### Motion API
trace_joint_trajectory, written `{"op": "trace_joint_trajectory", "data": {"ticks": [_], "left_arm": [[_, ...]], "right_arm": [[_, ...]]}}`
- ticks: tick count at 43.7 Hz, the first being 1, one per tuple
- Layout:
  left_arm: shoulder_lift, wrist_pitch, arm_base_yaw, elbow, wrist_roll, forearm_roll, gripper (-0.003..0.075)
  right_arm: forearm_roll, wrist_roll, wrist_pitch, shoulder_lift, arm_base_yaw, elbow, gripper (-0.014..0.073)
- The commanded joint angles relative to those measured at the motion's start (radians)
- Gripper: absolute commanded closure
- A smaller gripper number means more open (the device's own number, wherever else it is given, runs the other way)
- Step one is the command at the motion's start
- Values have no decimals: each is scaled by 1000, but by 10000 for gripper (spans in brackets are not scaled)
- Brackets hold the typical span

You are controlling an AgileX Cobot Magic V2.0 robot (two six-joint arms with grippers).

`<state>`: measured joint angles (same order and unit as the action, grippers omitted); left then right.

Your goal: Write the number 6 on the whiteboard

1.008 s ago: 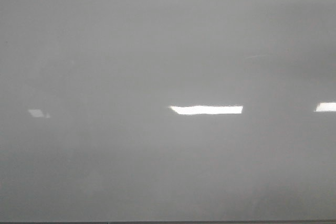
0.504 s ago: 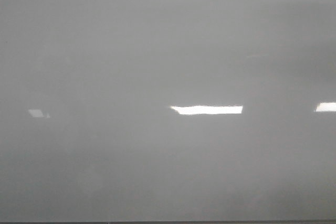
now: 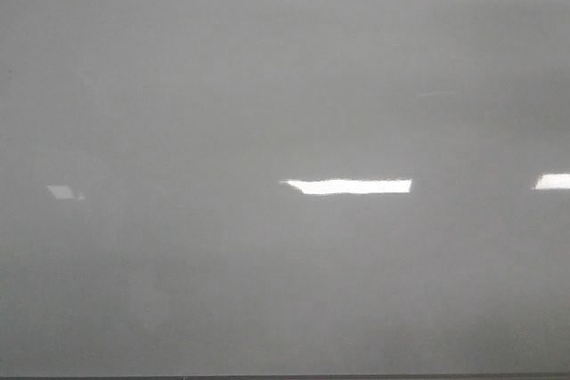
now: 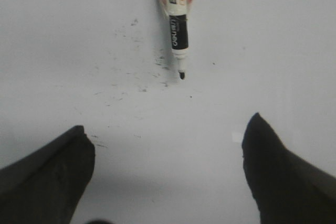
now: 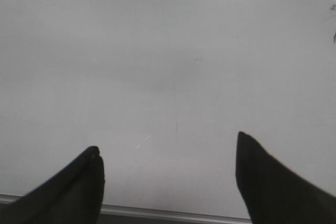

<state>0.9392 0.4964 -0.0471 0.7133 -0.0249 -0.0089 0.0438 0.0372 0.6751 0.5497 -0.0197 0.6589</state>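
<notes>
Grey-white surface: the whiteboard point(image 3: 178, 86), glossy, fills the front view; thin dark edge along the bottom of the frame; bright rectangular glares at mid-frame and top.
Digit: no number 6 visible in any view; only scattered dark specks point(image 4: 142, 77) in the upper centre of the left wrist frame.
Marker: white barrel, black collar, cap off point(image 4: 177, 22); lies on the board at the top centre of the left wrist frame, partly cut by the top edge, tip towards the frame centre.
Long axis: close to vertical in that frame, pointing roughly at the gap between the fingers.
Left gripper point(image 4: 168, 156): fingers spread wide, grasping nothing; dark tips at lower left and lower right.
Right gripper point(image 5: 168, 166): fingers spread wide, empty; bare board ahead, metal rim along the bottom.
Nearer arm: left, judged, as the marker shows only in its view.
Next step: judged, left arm advances upward in frame and closes across the barrel.
</notes>
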Motion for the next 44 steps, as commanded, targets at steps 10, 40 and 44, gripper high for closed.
{"op": "trace_joint_trajectory", "data": {"ticks": [10,40,44], "left_arm": [[234,-106,-23,157,-21,-18,155],[479,-267,22,266,-6,-24,168],[486,-283,22,266,-6,-24,229]], "right_arm": [[-8,0,-77,9,0,25,45],[-8,0,-77,9,0,25,45],[-8,0,-77,9,0,25,45]]}}
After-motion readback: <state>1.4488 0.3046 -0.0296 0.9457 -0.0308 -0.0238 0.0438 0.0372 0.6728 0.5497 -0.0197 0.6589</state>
